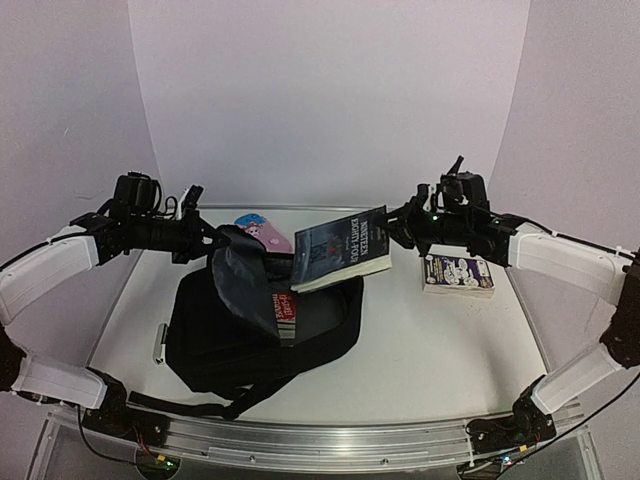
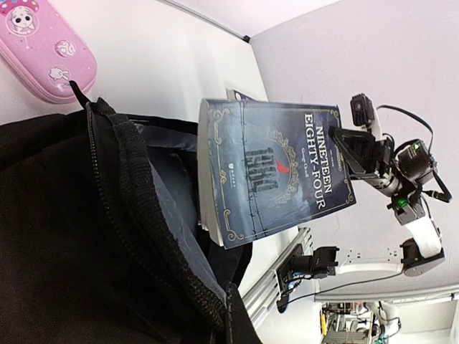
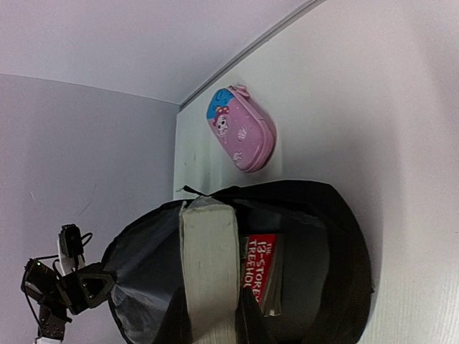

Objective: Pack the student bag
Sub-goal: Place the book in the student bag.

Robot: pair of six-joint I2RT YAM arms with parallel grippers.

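Two grippers up over the white table (image 1: 430,350). At far left, left gripper (image 1: 213,240), fingers pressed together on the raised flap of the student bag (image 1: 250,340), mouth of the bag held wide. Low on the left, just beside the bag's side, a silver pen (image 1: 158,342) flat on the table. Bag itself left of centre, lying flat, straps toward the near edge; inside, a red-covered book (image 1: 285,308). Just behind the bag, a pink pencil case (image 1: 262,230). Over the opening, tilted, a dark blue novel (image 1: 343,250), lower corner down at the bag's mouth, right edge pinched by the right gripper (image 1: 393,232). Further right, well apart, another paperback (image 1: 458,273) flat on the table.
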